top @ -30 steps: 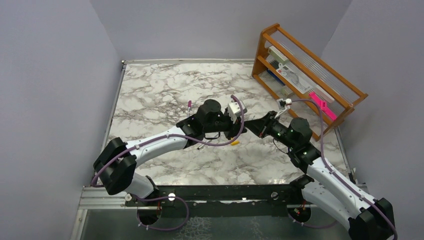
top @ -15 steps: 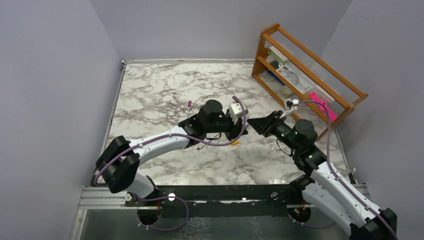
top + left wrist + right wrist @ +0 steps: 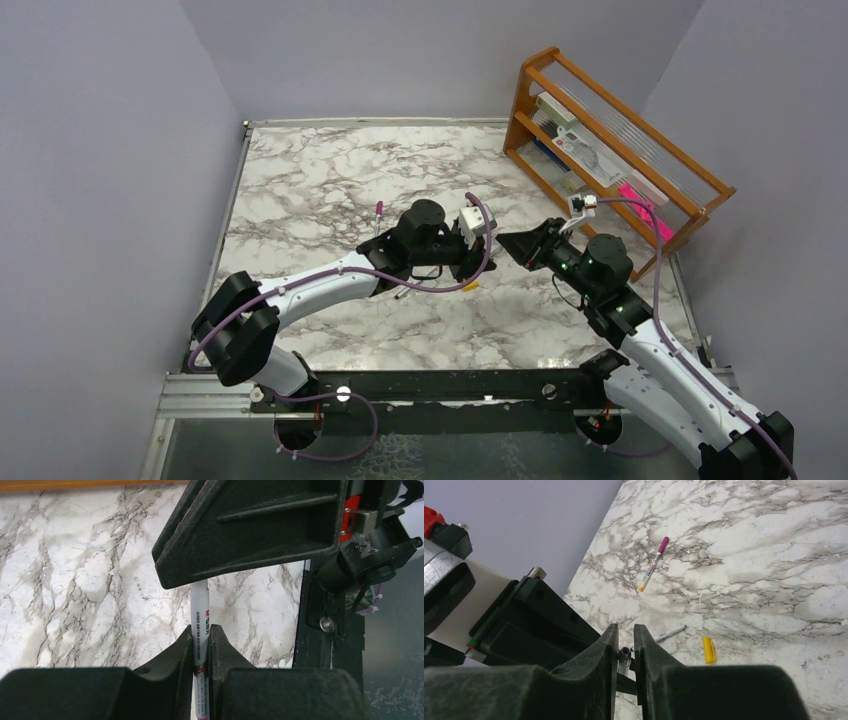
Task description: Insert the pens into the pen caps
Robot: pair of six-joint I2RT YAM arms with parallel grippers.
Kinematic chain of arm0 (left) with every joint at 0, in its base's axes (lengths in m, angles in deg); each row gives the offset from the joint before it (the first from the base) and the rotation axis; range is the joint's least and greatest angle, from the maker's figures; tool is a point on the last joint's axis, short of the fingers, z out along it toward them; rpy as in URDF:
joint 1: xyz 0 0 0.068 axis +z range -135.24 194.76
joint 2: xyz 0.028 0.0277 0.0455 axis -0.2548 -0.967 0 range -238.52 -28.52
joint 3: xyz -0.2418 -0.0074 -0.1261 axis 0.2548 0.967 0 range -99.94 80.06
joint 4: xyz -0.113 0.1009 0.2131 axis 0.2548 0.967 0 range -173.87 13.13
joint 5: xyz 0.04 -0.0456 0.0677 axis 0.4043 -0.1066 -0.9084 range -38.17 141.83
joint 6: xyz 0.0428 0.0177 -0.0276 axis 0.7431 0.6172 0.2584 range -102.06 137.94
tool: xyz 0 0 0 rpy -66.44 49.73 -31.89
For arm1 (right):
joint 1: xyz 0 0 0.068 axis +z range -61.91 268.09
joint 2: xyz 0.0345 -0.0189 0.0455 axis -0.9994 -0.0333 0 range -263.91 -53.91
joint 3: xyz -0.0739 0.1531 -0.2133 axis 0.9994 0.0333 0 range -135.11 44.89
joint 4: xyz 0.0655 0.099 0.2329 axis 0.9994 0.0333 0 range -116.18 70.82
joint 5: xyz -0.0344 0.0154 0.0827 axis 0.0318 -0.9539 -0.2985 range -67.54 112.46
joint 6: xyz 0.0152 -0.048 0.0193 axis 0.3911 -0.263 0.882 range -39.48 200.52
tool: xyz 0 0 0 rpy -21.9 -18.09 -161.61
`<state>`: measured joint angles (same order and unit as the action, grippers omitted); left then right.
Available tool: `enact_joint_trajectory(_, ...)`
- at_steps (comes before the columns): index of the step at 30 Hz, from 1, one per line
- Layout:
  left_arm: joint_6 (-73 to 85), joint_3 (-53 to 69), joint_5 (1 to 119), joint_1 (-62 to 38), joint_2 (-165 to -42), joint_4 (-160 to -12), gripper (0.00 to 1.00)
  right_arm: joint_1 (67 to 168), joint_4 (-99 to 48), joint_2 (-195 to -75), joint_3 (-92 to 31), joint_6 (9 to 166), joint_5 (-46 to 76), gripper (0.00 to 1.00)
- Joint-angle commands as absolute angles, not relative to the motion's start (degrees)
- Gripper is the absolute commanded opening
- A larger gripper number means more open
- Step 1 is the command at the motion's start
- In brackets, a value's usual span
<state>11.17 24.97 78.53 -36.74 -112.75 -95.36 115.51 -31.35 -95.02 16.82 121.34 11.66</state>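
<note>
My left gripper is shut on a silver-grey pen and holds it roughly level above the table. The pen's far end goes behind my right gripper, which meets the left gripper at mid-table. In the right wrist view the pen's dark red tip shows in the narrow gap between my right gripper's jaws, which do not clamp it. A second pen and a yellow cap lie on the marble just beyond. A third pen with a magenta cap lies farther left. The other yellow cap is hidden.
A wooden rack with papers and a flat bright-pink object stands at the table's right rear. Grey walls close in the marble table on three sides. The metal rail runs along the near edge.
My right arm has drawn back a little to the right and its wrist has risen. The left arm holds the pen in nearly the same place.
</note>
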Motion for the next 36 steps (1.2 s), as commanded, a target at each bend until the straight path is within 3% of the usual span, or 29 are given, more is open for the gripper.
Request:
enact_joint_trajectory(1, 10.5, 25.1, 79.8, -37.1, -111.3, -97.4, 0.0, 115.7, -31.1, -95.0, 16.2, 120.8, 10.9, 0.11)
enact_joint_trajectory(3, 10.4, 25.0, 79.6, -37.1, -111.7, -97.4, 0.05, 115.7, -30.6, -94.9, 16.2, 121.0, 11.1, 0.02)
enact_joint_trajectory(7, 10.0, 25.0, 79.6, -37.1, -112.3, -97.9, 0.27, 115.7, -30.5, -94.1, 16.3, 122.1, 11.4, 0.02)
enact_joint_trajectory(16, 9.4, 24.6, 79.8, -37.0, -113.7, -98.8, 0.28, 115.7, -32.1, -93.8, 16.4, 122.3, 8.3, 0.02)
enact_joint_trajectory(21, 8.4, 23.8, 81.4, -37.1, -115.2, -99.7, 0.27, 115.7, -31.9, -93.5, 17.0, 122.3, 7.7, 0.01)
enact_joint_trajectory(25, 8.2, 23.5, 82.3, -37.3, -115.9, -99.7, 0.18, 115.7, -31.8, -92.8, 17.7, 122.4, 8.0, 0.01)
enact_joint_trajectory(28, 8.4, 23.8, 82.2, -37.3, -115.7, -99.7, 0.0, 115.7, -31.9, -92.9, 17.7, 122.4, 8.0, 0.01)
enact_joint_trajectory(31, 8.5, 24.1, 82.2, -37.3, -115.6, -99.7, 0.0, 115.7, -32.0, -93.6, 17.6, 122.4, 7.8, 0.02)
enact_joint_trajectory(32, 8.4, 24.2, 82.2, -37.3, -115.4, -99.7, 0.0, 115.7, -31.7, -93.8, 17.4, 122.3, 8.4, 0.03)
enact_joint_trajectory(36, 8.4, 25.6, 79.9, -37.1, -113.9, -99.7, 0.0, 115.7, -27.9, -92.9, 16.2, 121.4, 13.7, 0.4)
